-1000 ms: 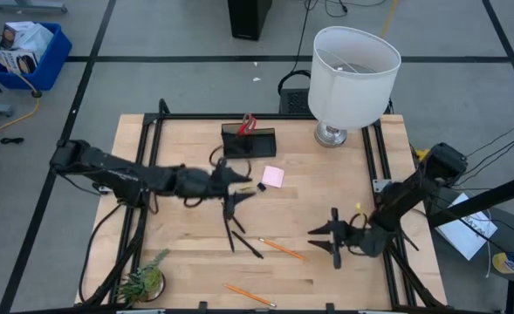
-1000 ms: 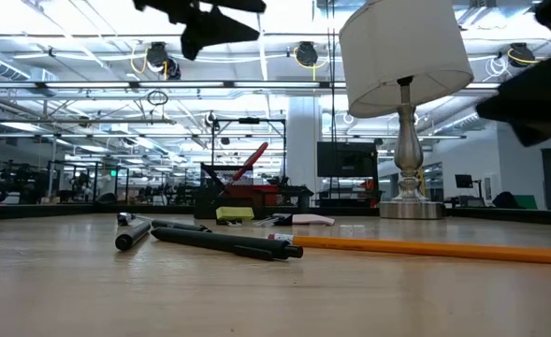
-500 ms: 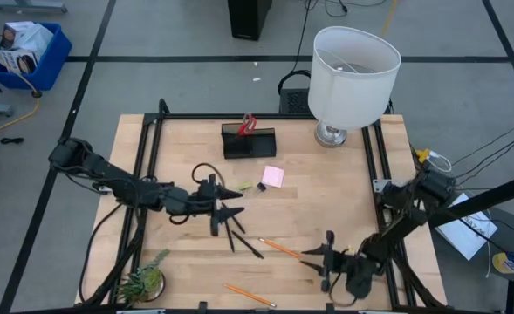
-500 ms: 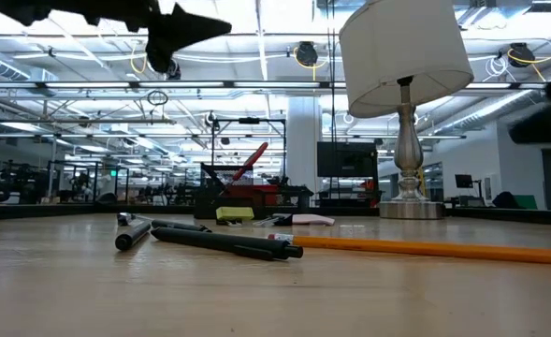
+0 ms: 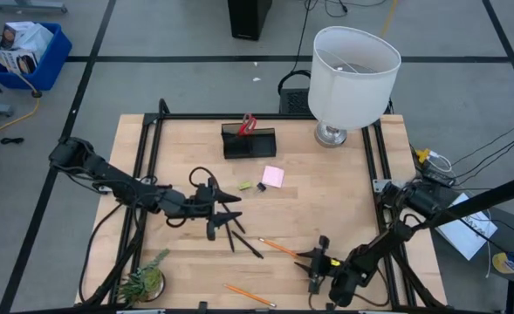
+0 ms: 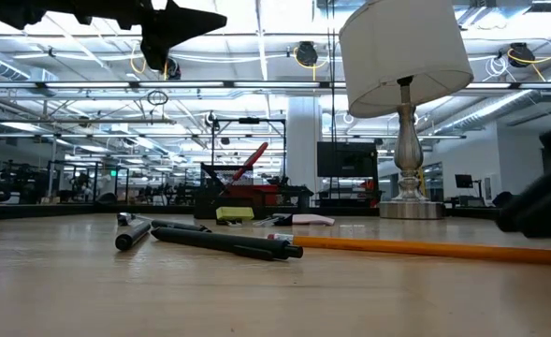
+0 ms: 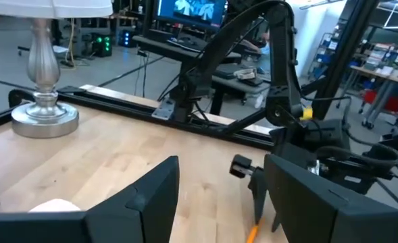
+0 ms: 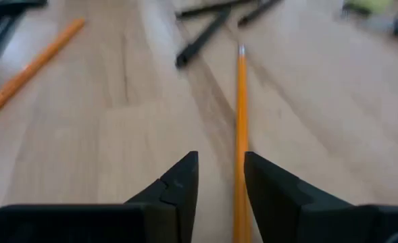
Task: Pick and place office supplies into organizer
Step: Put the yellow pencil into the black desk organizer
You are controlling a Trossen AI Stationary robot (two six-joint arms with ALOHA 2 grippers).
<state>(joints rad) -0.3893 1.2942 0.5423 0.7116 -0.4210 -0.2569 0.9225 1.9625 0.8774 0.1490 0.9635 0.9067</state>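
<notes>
The black organizer [image 5: 248, 142] stands at the far middle of the table, with red-handled scissors [image 5: 247, 124] sticking up out of it. A pink sticky-note pad [image 5: 272, 176], a yellow-green eraser [image 5: 244, 186] and a small black clip [image 5: 260, 186] lie in front of it. Black pens [image 5: 239, 235] lie crossed at mid-table. My left gripper [image 5: 232, 209] hovers level and open high above them, empty [image 7: 219, 196]. My right gripper [image 5: 310, 264] is open, low over the right end of an orange pencil [image 8: 240, 115], which runs out from between its fingertips [image 8: 220, 169].
A second orange pencil [image 5: 249, 296] lies near the front edge. A white-shaded lamp [image 5: 352, 70] stands at the far right and a small green plant [image 5: 143, 281] at the near left corner. Black rails [image 5: 148, 166] frame the table.
My left gripper has drawn back toward the table's left and near edge, sinking a little over the pens and tipping up to level. My right gripper has moved down and toward the near edge and left, lining up with the orange pencil. Nothing on the table has moved.
</notes>
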